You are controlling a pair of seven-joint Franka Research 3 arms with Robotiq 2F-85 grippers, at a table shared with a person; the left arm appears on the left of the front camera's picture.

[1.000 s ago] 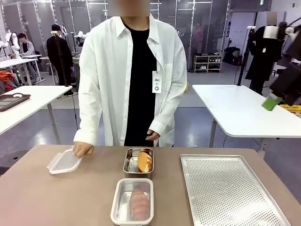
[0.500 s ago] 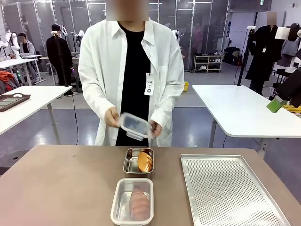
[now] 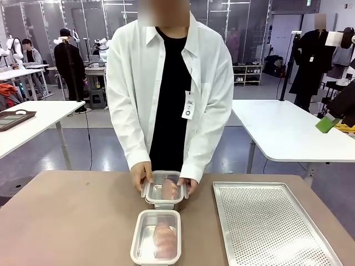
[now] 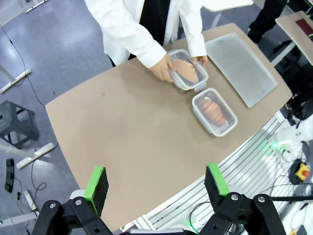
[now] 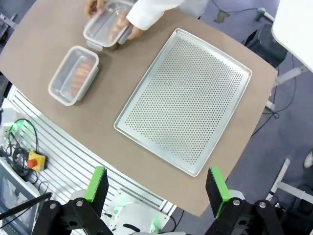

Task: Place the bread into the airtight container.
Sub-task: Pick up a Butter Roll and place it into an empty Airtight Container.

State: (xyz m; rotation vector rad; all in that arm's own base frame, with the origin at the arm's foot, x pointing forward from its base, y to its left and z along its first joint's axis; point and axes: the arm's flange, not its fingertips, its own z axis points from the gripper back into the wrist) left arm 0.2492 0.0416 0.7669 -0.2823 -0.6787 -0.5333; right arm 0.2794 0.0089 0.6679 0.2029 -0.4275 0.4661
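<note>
The bread lies in the far airtight container, and the person's two hands press a clear lid onto it. The same container shows from above in the left wrist view, and at the top edge of the right wrist view as the container. A second container holding bread sits nearer me, and it looks lidded. My left gripper hangs open high above the table. My right gripper is also open and high up; one of its green pads shows at the far right.
A perforated metal tray lies on the right side of the brown table. Bare tabletop stretches to the left of the containers. White tables stand behind the person.
The person lifted the lid off the table at the left, carried it over the far container and now holds it down there. My right gripper drifted slightly toward the right edge.
</note>
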